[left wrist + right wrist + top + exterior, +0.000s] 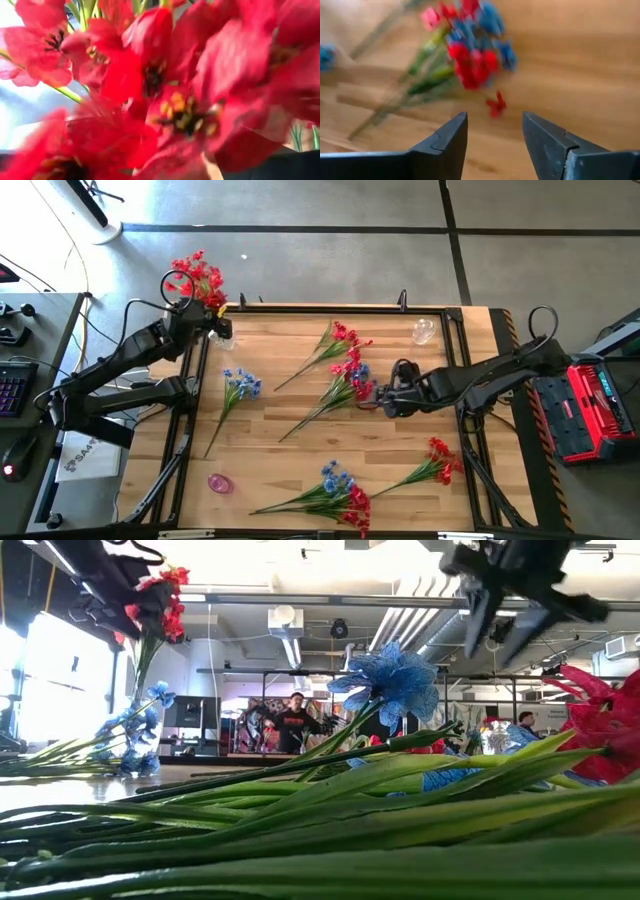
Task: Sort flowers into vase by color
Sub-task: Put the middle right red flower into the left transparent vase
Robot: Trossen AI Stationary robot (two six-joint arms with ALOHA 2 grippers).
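Note:
A bunch of red flowers (pixel 198 278) stands upright at the table's far left corner, its stems going down into a clear vase (pixel 222 336). My left gripper (pixel 212 320) is right beside that bunch, and red blooms (pixel 165 90) fill its wrist view. My right gripper (pixel 495 120) is open above the wood at mid-table, just short of a mixed red and blue bunch (pixel 350 380) lying flat, with nothing between its fingers. More flowers lie on the table: a blue spray (pixel 238 388), a red spray (pixel 338 340), a red and blue bunch (pixel 338 494) and a red spray (pixel 436 462).
A second clear vase (pixel 424 330) stands at the far right. A small pink object (pixel 220 482) lies near the front left. A raised dark frame (pixel 468 380) borders the wooden table. In the low view, green stems (pixel 320 810) lie close across the front.

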